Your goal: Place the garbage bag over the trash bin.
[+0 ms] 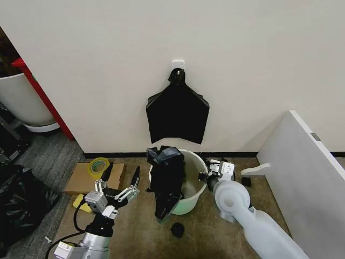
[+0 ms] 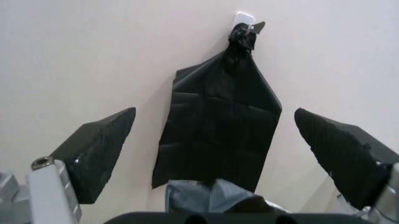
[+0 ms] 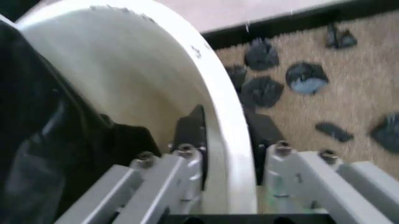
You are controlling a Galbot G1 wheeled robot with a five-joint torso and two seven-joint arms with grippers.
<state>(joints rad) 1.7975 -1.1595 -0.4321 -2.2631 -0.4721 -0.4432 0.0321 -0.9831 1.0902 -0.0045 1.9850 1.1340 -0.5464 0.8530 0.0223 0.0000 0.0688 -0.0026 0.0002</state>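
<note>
Carpet [image 1: 135,226] carries everything in the head view; the trash bin [image 1: 195,186] stands on it just before the wall [image 1: 108,65], and the garbage bag [image 1: 166,181] is draped over the bin's left rim, part of it inside and part hanging down the outer side to the floor; the left pincer [image 1: 121,175] hovers well clear of the bin's left side, its dark fingers spread wide and holding nothing; the right pincer [image 1: 205,175] is at the bin's right rim; a flat bundle of black bags [image 1: 178,113] hangs from a wall hook [image 1: 178,65] above the bin; a cardboard sheet [image 1: 81,178] with a roll of yellow tape [image 1: 98,166] lies at the carpet's left edge, and a small black scrap [image 1: 177,230] lies on the carpet in front of the bin.

In the left wrist view the left pincer's [image 2: 215,154] two dark pads [image 2: 100,154] stand far apart with nothing between them; the hanging bundle [image 2: 218,126] shows on the wall beyond, and a crumpled piece of the garbage bag [image 2: 212,196] shows beneath it.

In the right wrist view the right pincer [image 3: 227,154] straddles the bin's white rim [image 3: 224,116], one finger inside the wall and one outside, opening around it; the garbage bag [image 3: 44,140] lies black inside the bin beside the inner finger; several black scraps [image 3: 268,74] are scattered on the carpet outside.
</note>
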